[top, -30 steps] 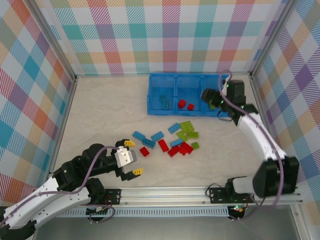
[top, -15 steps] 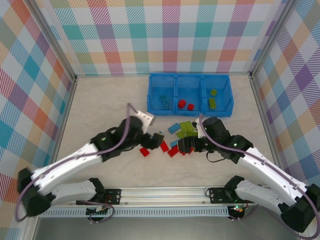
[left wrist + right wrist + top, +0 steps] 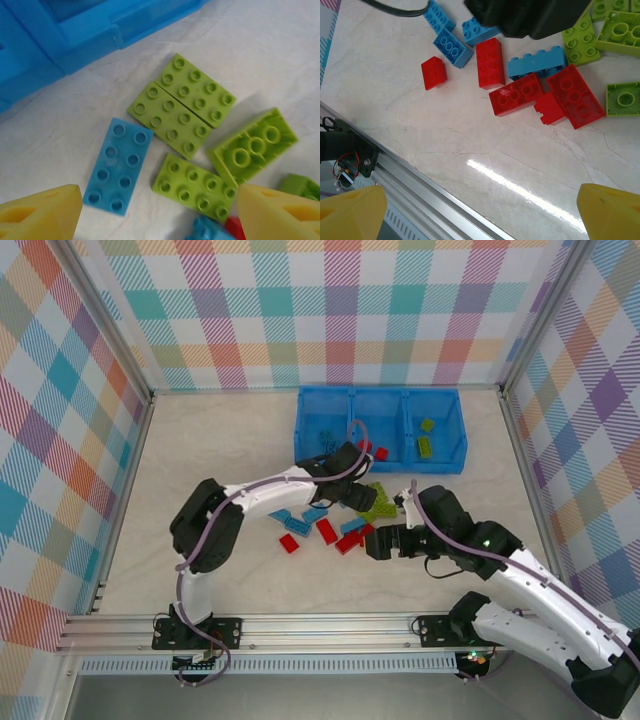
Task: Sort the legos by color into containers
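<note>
Tabletop (image 3: 280,45): lime legos (image 3: 185,115) just ahead of spread left claw (image 3: 160,215).

Lime legos (image 3: 170,120) beside blue brick (image 3: 117,165)

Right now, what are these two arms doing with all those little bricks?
A robot is sorting lego bricks by color into a blue tray. Some blue, red and green ones already lie in its three compartments. The left gripper hangs open over lime green bricks and one blue brick. The right gripper is open above the red bricks. Neither holds anything.
</note>
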`<act>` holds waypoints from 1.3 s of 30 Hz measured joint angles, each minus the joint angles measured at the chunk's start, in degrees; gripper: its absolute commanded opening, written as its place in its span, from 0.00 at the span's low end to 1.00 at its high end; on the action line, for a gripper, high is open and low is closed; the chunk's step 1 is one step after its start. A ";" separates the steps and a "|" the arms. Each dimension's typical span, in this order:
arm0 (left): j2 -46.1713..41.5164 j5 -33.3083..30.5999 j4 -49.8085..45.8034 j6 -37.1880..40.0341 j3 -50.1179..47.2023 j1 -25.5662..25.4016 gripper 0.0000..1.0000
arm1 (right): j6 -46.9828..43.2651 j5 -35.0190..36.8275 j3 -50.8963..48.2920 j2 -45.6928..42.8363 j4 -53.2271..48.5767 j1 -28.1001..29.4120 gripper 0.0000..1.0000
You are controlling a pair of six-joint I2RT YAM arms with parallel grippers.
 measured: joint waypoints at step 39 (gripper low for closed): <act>-15.87 -7.65 6.62 1.46 -5.07 5.60 0.23 | 2.40 0.42 -2.67 -0.68 0.24 0.00 1.00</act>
